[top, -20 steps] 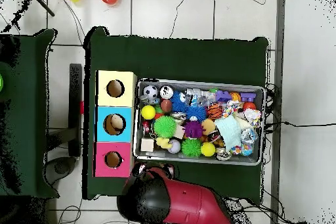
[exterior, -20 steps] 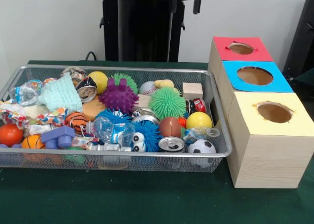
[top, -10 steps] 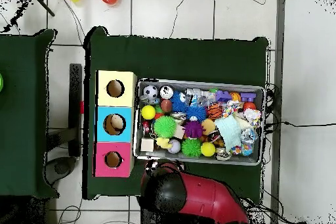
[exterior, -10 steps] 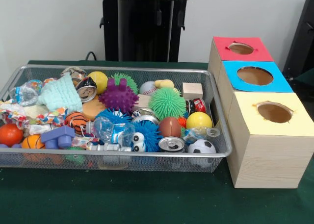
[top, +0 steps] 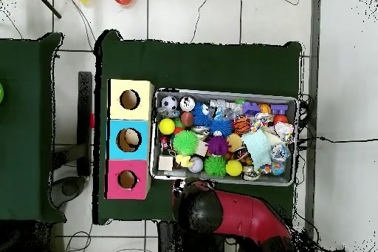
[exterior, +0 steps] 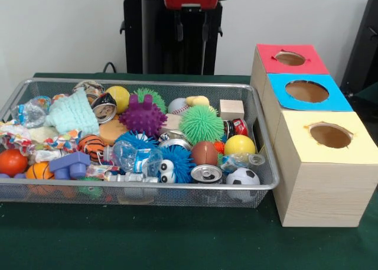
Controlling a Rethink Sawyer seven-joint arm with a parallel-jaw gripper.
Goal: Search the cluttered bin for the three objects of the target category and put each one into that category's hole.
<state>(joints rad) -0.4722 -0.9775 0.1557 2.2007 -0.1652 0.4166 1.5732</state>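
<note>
The wire mesh bin (exterior: 142, 187) is full of toys and also shows in the overhead view (top: 221, 92). Three wrinkly clear bottles lie in it: one at the front middle (exterior: 136, 158), one at the far left (exterior: 26, 113), one at the right (exterior: 239, 162) by a yellow ball. The red-faced hole (exterior: 289, 58) is in the farthest box; overhead it is the lowest one (top: 127, 179). My gripper (exterior: 191, 31) hangs open and empty above the bin's far edge, clear of everything. Overhead, the red arm (top: 221, 216) hides it.
Blue-faced (exterior: 307, 91) and yellow-faced (exterior: 329, 135) boxes stand in a row with the red one, right of the bin. Metal cans (exterior: 206, 173), spiky balls (exterior: 201, 123), sports balls and a wooden block (exterior: 231, 109) crowd the bottles. The black pedestal (exterior: 165, 39) stands behind.
The gripper has moved left along the bin's far side in the front view; overhead the arm has swung right. Nothing in the bin has moved.
</note>
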